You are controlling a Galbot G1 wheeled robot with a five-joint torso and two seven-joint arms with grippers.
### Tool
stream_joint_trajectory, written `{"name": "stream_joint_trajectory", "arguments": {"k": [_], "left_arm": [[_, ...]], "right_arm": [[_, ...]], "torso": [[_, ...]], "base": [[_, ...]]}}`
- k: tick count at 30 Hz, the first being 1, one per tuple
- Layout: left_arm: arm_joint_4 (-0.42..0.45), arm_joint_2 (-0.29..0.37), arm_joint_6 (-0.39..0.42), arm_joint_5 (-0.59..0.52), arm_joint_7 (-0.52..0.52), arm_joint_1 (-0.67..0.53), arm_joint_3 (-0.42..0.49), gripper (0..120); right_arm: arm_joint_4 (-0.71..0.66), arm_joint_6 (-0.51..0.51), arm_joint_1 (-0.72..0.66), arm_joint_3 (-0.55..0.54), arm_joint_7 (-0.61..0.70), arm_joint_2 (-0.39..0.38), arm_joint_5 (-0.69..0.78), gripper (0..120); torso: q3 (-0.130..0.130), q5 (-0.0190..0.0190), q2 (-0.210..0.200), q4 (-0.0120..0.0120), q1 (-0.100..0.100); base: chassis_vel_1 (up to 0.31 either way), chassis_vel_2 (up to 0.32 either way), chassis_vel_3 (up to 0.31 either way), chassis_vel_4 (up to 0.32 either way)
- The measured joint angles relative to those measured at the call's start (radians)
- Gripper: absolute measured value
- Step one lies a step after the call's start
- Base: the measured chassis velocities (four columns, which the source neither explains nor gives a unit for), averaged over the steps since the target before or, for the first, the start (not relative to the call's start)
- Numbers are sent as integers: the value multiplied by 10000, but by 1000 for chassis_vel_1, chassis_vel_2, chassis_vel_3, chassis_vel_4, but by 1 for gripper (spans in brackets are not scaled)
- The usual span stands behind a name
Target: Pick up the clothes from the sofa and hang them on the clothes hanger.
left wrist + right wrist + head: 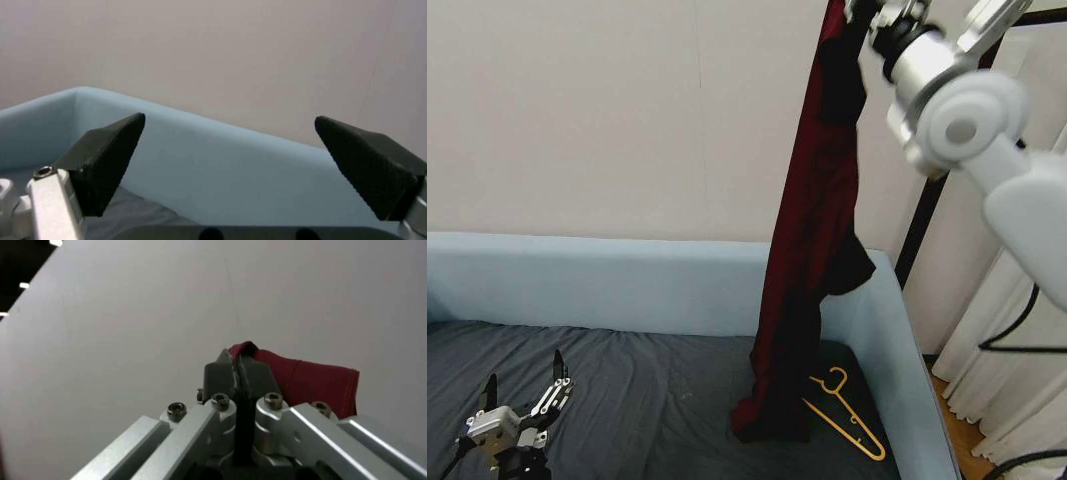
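Observation:
A long dark red garment [812, 250] hangs from the top of the head view down to the sofa seat, its lower end resting on the dark cushion. My right gripper [237, 371] is shut on the garment's top edge [307, 382], held high at the upper right. A yellow clothes hanger [847, 412] lies flat on the seat just right of the garment's foot. My left gripper [525, 388] stands open low at the left above the seat, its fingers [107, 160] wide apart with nothing between them.
The sofa has a light blue backrest [607, 285] and right armrest [907, 370] around a dark grey seat [647, 400]. A black rack pole [927, 215] and white curtains [1017, 370] stand to the right. A plain wall lies behind.

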State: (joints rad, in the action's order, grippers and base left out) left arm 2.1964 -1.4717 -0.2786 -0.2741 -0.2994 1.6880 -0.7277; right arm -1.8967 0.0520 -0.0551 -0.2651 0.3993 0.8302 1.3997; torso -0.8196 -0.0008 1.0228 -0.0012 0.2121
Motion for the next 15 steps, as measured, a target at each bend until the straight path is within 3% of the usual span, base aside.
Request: {"name": "stream_joint_trajectory", "arguments": {"k": [1, 6, 7, 9, 10, 11, 15], "left_arm": [[0, 0, 0, 0, 0, 0, 0, 100], [-126, 43, 5, 3, -6, -79, -43, 100], [-126, 43, 5, 3, -6, -79, -43, 100], [-161, 40, 22, 4, -6, -111, -45, 100], [-284, 30, 33, 20, -9, -175, -25, 100], [-345, 31, 58, 28, -10, -227, -2, 100], [-460, 38, 132, 34, -9, -331, 27, 100]], "right_arm": [[0, 0, 0, 0, 0, 0, 0, 0], [-1958, 59, 4700, 174, 68, -317, -1124, 0], [-1958, 59, 4700, 174, 68, -317, -1124, 0], [-2268, 214, 6177, 315, -43, -335, -2022, 0], [-2307, 513, 8623, 411, 136, -286, -3481, 0], [-2195, 927, 9829, 302, 694, -253, -4084, 0], [-2041, 1537, 11084, 87, 1421, -124, -4499, 0]], "torso": [[0, 0, 0, 0, 0], [0, 1, 0, 0, -1], [0, 1, 0, 0, -1], [0, 4, 0, -2, -1], [1, 1, 0, 0, -2], [2, 2, 0, -3, -2], [2, 1, 0, -1, -2]], "base": [[0, 0, 0, 0], [0, 0, 0, 0], [0, 0, 0, 0], [0, 0, 0, 0], [0, 0, 0, 0], [0, 0, 0, 0], [0, 0, 0, 0]]}}
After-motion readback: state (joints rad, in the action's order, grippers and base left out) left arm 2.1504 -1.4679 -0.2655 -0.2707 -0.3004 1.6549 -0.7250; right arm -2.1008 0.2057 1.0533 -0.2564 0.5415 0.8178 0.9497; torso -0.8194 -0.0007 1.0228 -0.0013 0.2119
